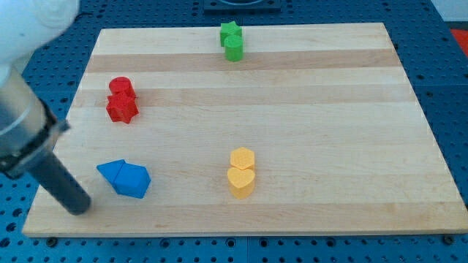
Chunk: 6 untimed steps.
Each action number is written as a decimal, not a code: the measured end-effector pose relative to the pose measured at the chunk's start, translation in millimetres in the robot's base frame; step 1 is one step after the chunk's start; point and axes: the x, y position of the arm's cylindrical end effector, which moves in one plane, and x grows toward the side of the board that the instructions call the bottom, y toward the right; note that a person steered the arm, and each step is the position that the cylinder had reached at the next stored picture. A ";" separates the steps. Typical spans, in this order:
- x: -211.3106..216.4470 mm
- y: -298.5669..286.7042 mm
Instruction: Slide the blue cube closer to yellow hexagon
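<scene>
Wooden board (292, 95) fills most of the view, pale planks, sitting on a blue perforated table (453, 88). Arm (18, 124) comes in from the view's left, white housing above a dark cylinder, ending in the straight dark rod; no claw on this rig, so nothing to report as apart or together. My tip (78, 207) sits at the board's lower-left edge, left of the blue pair and slightly below it, near but apart from it. Blue pair, taken as landmark: blue cube (134, 180) on the right, touching a blue triangular block (111, 172) on its left. Yellow hexagon (242, 158) lies well to the right of the blue cube, at about the same height in the view, with a yellow heart (241, 183) touching it from below. Red cylinder (121, 88) and red star (121, 108), touching, lie above the blue pair. Green star (230, 32) and green cylinder (233, 49), touching, lie far above and to the right, near the board's top edge.
</scene>
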 end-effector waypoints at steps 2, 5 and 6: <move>-45.0 37.1; -71.5 76.7; -99.2 113.6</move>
